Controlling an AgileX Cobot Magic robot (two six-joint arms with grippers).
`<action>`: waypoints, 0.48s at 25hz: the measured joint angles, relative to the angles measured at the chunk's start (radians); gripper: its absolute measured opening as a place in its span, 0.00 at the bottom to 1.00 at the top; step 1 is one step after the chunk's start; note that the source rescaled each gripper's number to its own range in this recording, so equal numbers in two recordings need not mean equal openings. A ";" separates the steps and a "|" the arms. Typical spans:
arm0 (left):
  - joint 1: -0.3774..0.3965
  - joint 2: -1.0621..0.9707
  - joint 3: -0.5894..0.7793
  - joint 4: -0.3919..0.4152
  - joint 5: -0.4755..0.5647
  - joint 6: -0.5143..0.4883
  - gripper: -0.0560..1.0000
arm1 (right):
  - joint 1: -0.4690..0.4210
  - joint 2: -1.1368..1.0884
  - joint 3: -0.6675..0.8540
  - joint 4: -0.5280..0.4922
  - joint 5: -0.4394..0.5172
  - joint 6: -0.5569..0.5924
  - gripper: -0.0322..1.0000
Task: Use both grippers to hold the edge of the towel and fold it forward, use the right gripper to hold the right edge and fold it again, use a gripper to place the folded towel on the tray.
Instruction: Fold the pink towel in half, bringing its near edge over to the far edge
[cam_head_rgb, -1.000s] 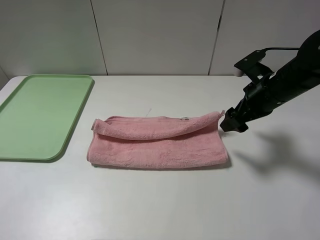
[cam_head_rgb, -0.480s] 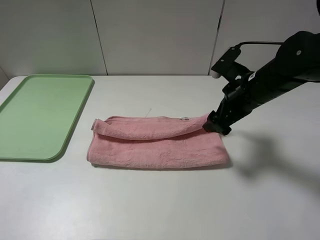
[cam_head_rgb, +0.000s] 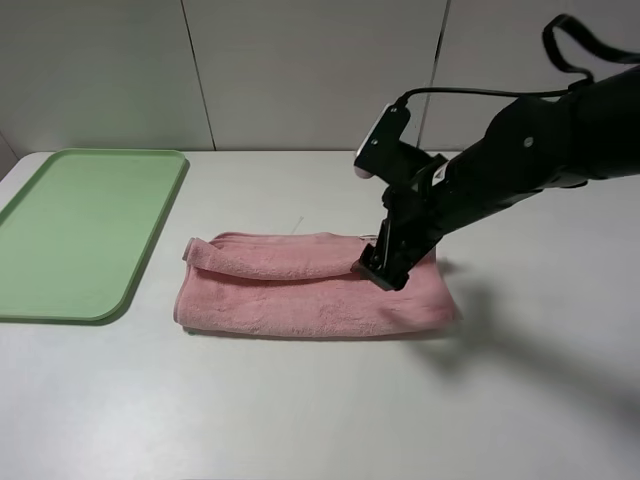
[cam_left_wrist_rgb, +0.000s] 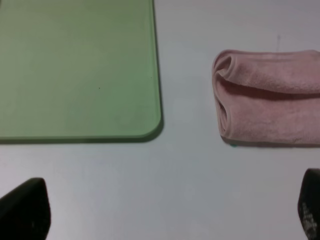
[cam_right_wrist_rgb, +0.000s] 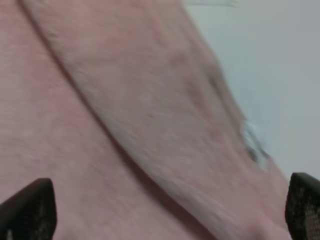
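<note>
White bench (cam_head_rgb: 300, 400) carries the once-folded towel (cam_head_rgb: 290, 295) near the tray (cam_head_rgb: 70, 230); right pincer (cam_head_rgb: 381, 272) (tips apart, like the left pincer (cam_left_wrist_rgb: 165, 212)) hovers over its right part. Second fold likely next: clamp that edge, carry leftward.

Your right arm (cam_head_rgb: 530, 150) slants down and leftward, the right gripper (cam_head_rgb: 383, 270) tipped low with jaws wide apart. Your left gripper (cam_left_wrist_rgb: 167, 220) has its jaws spread wide too.
</note>
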 joint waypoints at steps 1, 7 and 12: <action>0.000 0.000 0.000 0.000 0.000 0.000 1.00 | 0.015 0.018 0.000 -0.002 -0.019 0.000 1.00; 0.000 0.000 0.000 0.000 0.000 0.000 1.00 | 0.103 0.092 0.000 -0.002 -0.186 0.000 1.00; 0.000 0.000 0.000 0.000 0.000 0.000 1.00 | 0.124 0.142 0.000 -0.002 -0.289 -0.003 1.00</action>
